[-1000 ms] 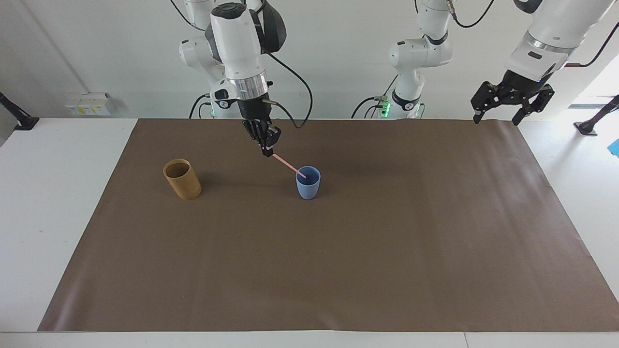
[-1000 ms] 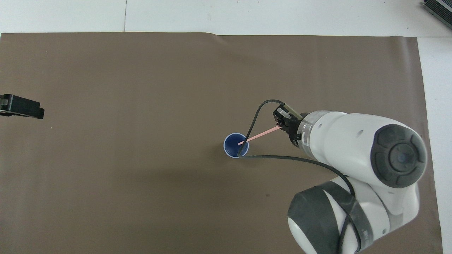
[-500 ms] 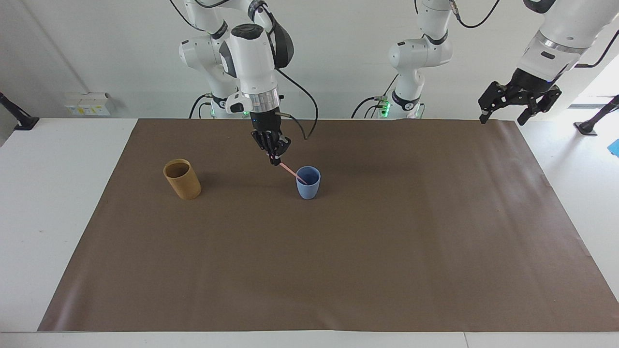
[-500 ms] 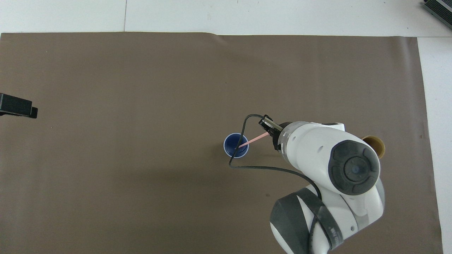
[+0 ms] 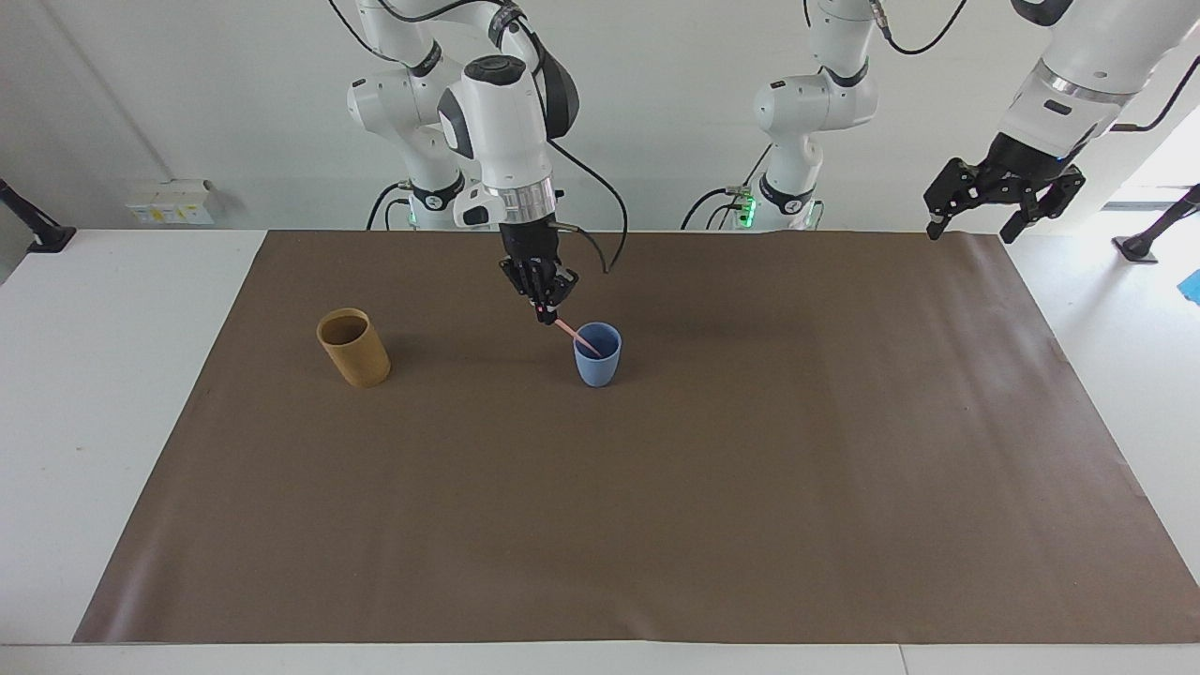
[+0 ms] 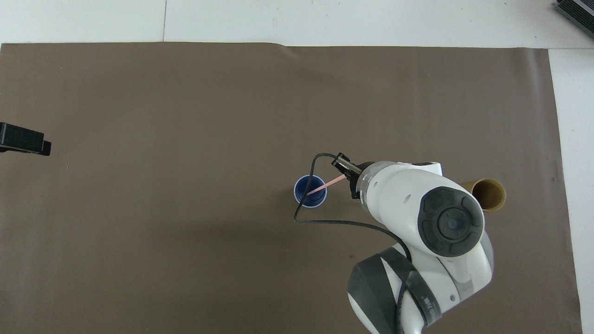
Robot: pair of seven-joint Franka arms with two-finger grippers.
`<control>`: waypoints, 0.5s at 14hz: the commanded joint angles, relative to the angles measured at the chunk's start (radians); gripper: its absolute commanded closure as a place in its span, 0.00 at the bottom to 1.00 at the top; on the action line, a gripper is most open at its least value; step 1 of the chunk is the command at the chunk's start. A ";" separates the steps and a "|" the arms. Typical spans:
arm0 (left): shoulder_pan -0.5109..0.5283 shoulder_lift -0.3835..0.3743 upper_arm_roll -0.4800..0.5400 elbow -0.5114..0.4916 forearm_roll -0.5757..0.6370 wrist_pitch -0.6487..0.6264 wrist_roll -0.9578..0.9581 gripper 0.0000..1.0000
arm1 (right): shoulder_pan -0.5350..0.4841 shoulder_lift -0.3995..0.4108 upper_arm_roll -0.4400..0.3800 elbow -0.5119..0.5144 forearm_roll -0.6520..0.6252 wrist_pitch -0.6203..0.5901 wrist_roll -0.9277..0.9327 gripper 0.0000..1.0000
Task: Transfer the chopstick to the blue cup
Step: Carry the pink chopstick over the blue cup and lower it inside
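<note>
The light-blue cup (image 5: 597, 367) (image 6: 301, 200) stands upright near the middle of the brown mat. The pale-pink chopstick (image 5: 570, 333) (image 6: 327, 185) leans slantwise, its lower end inside the cup and its upper end between the fingertips of my right gripper (image 5: 547, 317) (image 6: 345, 175). That gripper is shut on the chopstick, just above the cup's rim on the side toward the right arm's end of the table. My left gripper (image 5: 970, 228) (image 6: 24, 139) waits open and empty, high over the middle of the mat's edge at the left arm's end.
A taller tan cup (image 5: 354, 349) (image 6: 487, 195) stands upright on the mat (image 5: 656, 525) toward the right arm's end of the table. The right arm's black cable (image 6: 325, 221) loops over the blue cup in the overhead view.
My right gripper has come down and closer to the blue cup, and the chopstick has slid deeper into it. The left gripper has barely shifted.
</note>
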 commanded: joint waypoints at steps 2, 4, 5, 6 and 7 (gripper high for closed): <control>-0.051 -0.019 0.048 -0.015 0.011 -0.011 0.017 0.00 | -0.014 -0.008 0.005 0.005 -0.025 -0.004 0.022 0.19; -0.063 -0.048 0.059 -0.052 0.011 -0.005 0.017 0.00 | -0.021 -0.008 0.003 0.016 -0.027 -0.004 0.008 0.10; -0.060 -0.048 0.059 -0.052 0.011 0.000 0.017 0.00 | -0.040 -0.008 0.005 0.031 -0.025 -0.013 0.000 0.09; -0.054 -0.047 0.059 -0.052 0.011 0.003 0.018 0.00 | -0.050 -0.011 0.000 0.048 -0.025 -0.036 -0.015 0.00; -0.052 -0.045 0.059 -0.051 0.013 0.001 0.015 0.00 | -0.069 -0.017 -0.001 0.061 -0.025 -0.064 -0.056 0.00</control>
